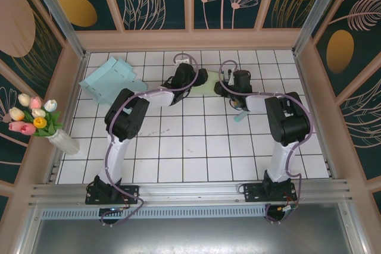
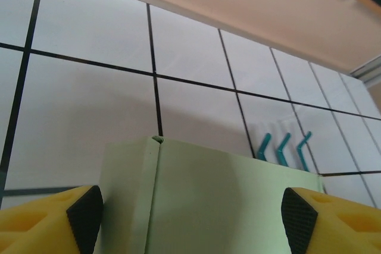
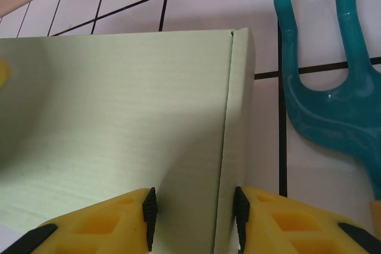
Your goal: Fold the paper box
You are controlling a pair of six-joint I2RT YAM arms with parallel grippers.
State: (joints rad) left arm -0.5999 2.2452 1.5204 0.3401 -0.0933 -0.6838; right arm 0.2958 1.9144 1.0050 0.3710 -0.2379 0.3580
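The pale green paper box (image 1: 209, 89) lies on the white tiled table at the far middle, between both grippers. In the left wrist view its panel (image 2: 226, 200), with a narrow folded strip along the left edge, spans the gap between the yellow fingers (image 2: 36, 224). My left gripper (image 2: 190, 218) is wide open and straddles it. In the right wrist view the box (image 3: 119, 123) has a folded side flap at its right edge. My right gripper (image 3: 193, 218) is partly open at that edge.
A teal forked plastic tool (image 3: 321, 105) lies on the tiles right of the box (image 1: 241, 115). A light blue folded box (image 1: 110, 78) sits at the far left. A white vase of tulips (image 1: 59, 138) stands by the left wall. Walls enclose the table.
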